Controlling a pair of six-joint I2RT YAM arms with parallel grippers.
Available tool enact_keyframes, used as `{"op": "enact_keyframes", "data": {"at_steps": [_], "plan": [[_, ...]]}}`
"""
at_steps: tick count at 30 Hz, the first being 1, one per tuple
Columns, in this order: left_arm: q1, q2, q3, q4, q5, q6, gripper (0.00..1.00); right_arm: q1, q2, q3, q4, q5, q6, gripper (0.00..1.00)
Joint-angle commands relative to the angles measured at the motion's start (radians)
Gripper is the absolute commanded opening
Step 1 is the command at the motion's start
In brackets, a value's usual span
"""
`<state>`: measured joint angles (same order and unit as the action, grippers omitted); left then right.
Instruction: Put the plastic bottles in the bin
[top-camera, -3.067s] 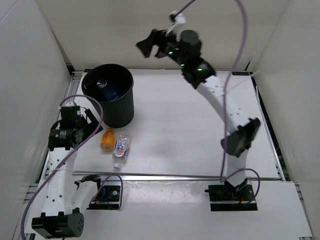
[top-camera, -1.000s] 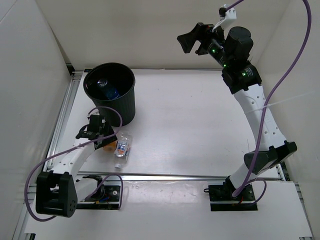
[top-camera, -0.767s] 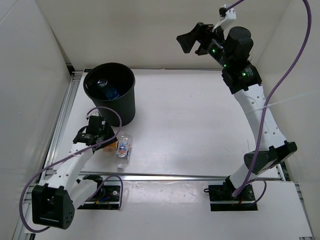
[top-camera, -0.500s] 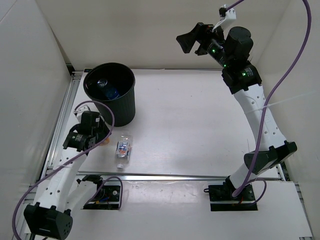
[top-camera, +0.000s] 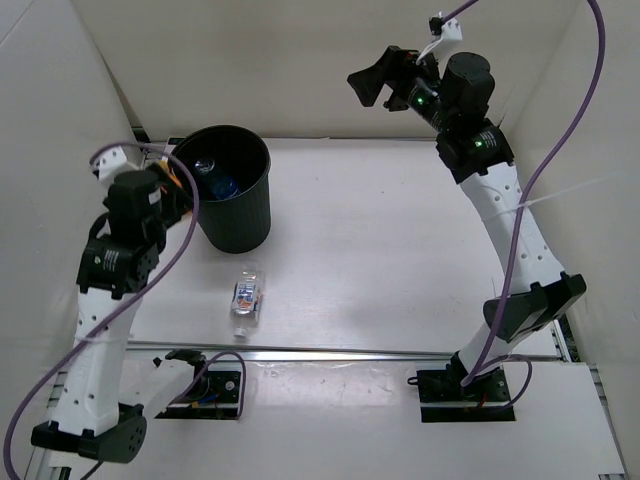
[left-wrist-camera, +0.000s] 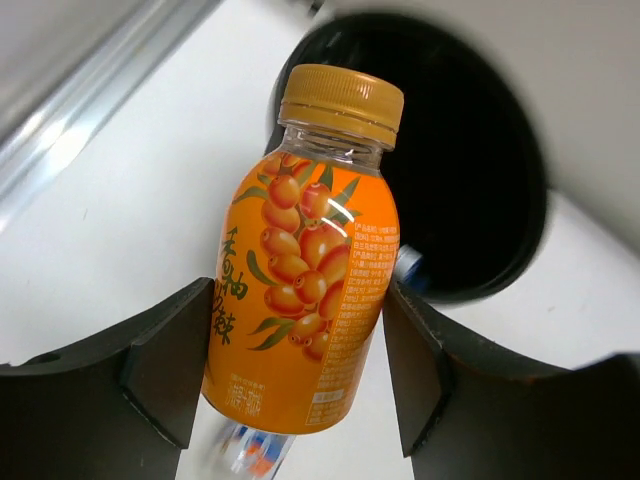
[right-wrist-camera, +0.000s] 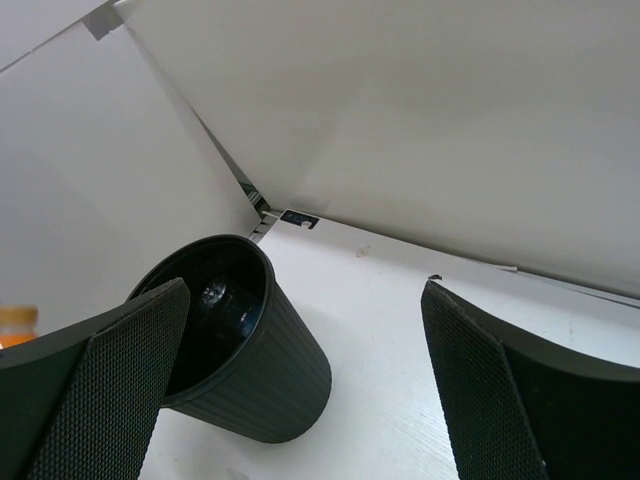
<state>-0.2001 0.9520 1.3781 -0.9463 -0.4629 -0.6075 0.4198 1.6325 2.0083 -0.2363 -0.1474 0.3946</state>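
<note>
My left gripper (left-wrist-camera: 300, 370) is shut on the orange bottle (left-wrist-camera: 305, 290), gripping its body on both sides, with the yellow cap pointing at the black bin (left-wrist-camera: 470, 200). From above, the left gripper (top-camera: 165, 185) hangs raised just left of the bin (top-camera: 240, 225). One bottle lies inside the bin, a clear one (top-camera: 204, 166) with a blue label (top-camera: 222, 185). Another clear bottle with a white-blue-red label (top-camera: 244, 298) lies on the table in front of the bin. My right gripper (top-camera: 385, 80) is open and empty, high near the back wall, facing the bin (right-wrist-camera: 250, 370).
White walls enclose the table on the left, back and right. A metal rail (top-camera: 135, 215) runs along the left edge beside the bin. A purple cable (top-camera: 185, 215) loops round the left arm.
The left arm has lifted the orange bottle off the table and carried it back and up to the bin's left rim. The right arm has moved to the right.
</note>
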Motion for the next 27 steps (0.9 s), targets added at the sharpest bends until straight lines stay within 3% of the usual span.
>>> {"op": "enact_keyframes", "data": {"at_steps": [1,5,6,7,11,16,24,27], "plan": [[-0.004,0.161,0.146,0.118,-0.011,0.113,0.37,-0.001,0.004,0.046,0.043,-0.02,0.007,1.0],[-0.004,0.331,0.281,0.162,0.042,0.169,0.36,-0.001,0.004,0.046,0.043,-0.02,0.007,1.0],[-0.004,0.362,0.301,0.176,0.067,0.184,0.4,-0.001,0.004,0.046,0.043,-0.02,0.007,1.0],[-0.004,0.426,0.343,0.176,0.088,0.211,0.46,-0.001,0.004,0.046,0.043,-0.02,0.007,1.0],[-0.013,0.502,0.412,0.176,0.124,0.221,1.0,-0.001,0.004,0.046,0.043,-0.02,0.007,1.0],[-0.042,0.406,0.342,0.176,0.124,0.222,1.0,-0.01,-0.014,0.024,0.043,-0.02,-0.002,1.0],[-0.163,0.046,-0.077,0.234,0.306,0.273,1.0,-0.019,-0.034,-0.008,0.043,-0.029,0.007,1.0],[-0.208,-0.011,-0.183,0.234,0.394,0.273,1.0,-0.019,-0.034,-0.019,0.043,-0.038,0.029,1.0]]}}
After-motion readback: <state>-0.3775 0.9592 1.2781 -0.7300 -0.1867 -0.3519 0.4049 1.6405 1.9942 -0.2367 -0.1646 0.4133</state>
